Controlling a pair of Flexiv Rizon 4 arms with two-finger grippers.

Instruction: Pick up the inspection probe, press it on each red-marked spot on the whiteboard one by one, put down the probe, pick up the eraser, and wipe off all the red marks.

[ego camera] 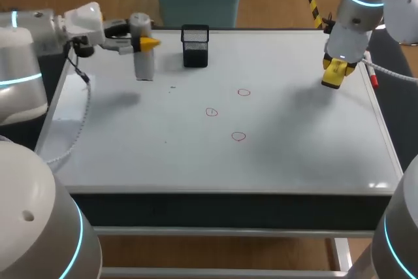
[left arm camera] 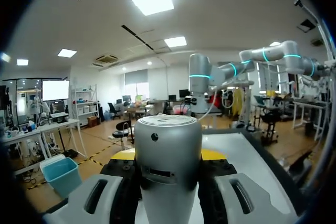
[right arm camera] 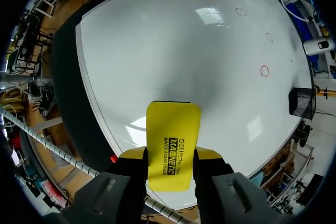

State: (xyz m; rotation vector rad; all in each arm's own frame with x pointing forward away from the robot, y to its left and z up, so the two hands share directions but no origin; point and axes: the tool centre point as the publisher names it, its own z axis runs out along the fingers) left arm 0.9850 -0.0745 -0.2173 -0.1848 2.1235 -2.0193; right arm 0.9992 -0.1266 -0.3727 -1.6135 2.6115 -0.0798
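The left claw (ego camera: 145, 42) holds the grey probe (ego camera: 142, 57) tight between its two fingers. The probe stands upright over the far left part of the whiteboard (ego camera: 130, 155), near the black mesh cup (ego camera: 195, 46). Its bottom end hangs well above the board. The right claw (ego camera: 335, 70) grips the yellow eraser (ego camera: 332, 80) from both sides, over the far right part of the board. Three small red rings (ego camera: 238, 136) sit near the middle of the board, between the two claws. They are well apart from the probe and the eraser.
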